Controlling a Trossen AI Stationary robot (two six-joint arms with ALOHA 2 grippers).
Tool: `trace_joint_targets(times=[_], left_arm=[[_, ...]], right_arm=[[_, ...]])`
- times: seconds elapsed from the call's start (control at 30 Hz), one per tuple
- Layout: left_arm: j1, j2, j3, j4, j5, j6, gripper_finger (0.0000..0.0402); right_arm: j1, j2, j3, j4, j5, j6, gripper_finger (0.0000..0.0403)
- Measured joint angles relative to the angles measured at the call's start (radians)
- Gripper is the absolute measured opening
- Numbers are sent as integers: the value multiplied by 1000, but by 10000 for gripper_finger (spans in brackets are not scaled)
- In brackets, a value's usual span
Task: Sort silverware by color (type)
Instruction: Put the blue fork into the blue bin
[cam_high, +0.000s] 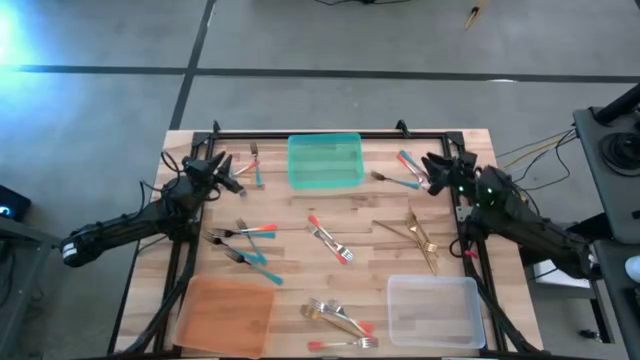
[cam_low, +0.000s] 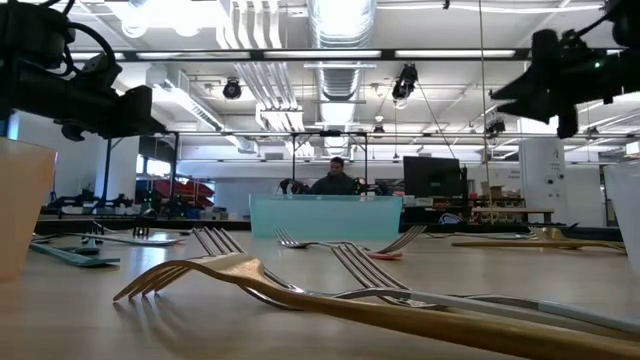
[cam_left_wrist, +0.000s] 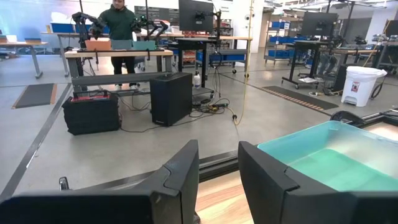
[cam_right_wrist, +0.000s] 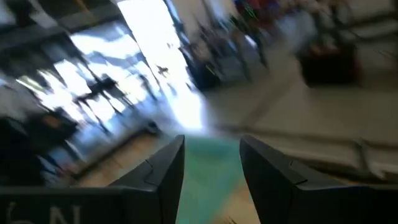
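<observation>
A gold fork (cam_low: 190, 275) lay nearest the low camera, its thin metal tines almost at the lens, and more silverware (cam_low: 340, 245) was spread flat on the wooden worktop (cam_low: 500, 270) behind it. Far back stood the teal tray (cam_low: 325, 215), with translucent walls.

From above, I saw my left gripper (cam_high: 232, 170) at the far left of the worktop, near a teal-handled fork (cam_high: 256, 165). My right gripper (cam_high: 432, 172) was at the far right, just beside two pieces with teal and coral handles (cam_high: 405, 170). The rest lay mixed in the middle: coral and teal forks (cam_high: 245, 232), gold pieces (cam_high: 420, 238), and a small heap (cam_high: 340, 318) between the orange tray (cam_high: 225, 315) and the clear tray (cam_high: 435, 312).

In my left wrist view the jaws stood apart with nothing between them, and the smooth teal tray was close in front. In my right wrist view the jaws were also apart and empty.

I judged the next step was picking up one piece. These handles are slim and lie flat, so it would be good to come down across the handle, not along it, and to take only one piece where two lie crossed.
</observation>
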Motion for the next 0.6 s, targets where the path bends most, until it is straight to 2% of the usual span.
trace_joint_targets(times=[0.13, 0.23, 0.33, 0.43, 0.6], left_arm=[[0, 0, 0, 0, 0, 0, 97], [0, 0, 0, 0, 0, 0, 98], [0, 0, 0, 0, 0, 0, 98], [0, 0, 0, 0, 0, 0, 97], [0, 0, 0, 0, 0, 0, 98]], right_arm=[[0, 154, 147, -244, 127, 15, 146], [-4, 291, 257, -454, 186, 107, 146], [-16, 431, 351, -617, 179, 140, 146], [-39, 576, 428, -704, 150, 156, 146], [-115, 803, 549, -791, 62, 62, 146]])
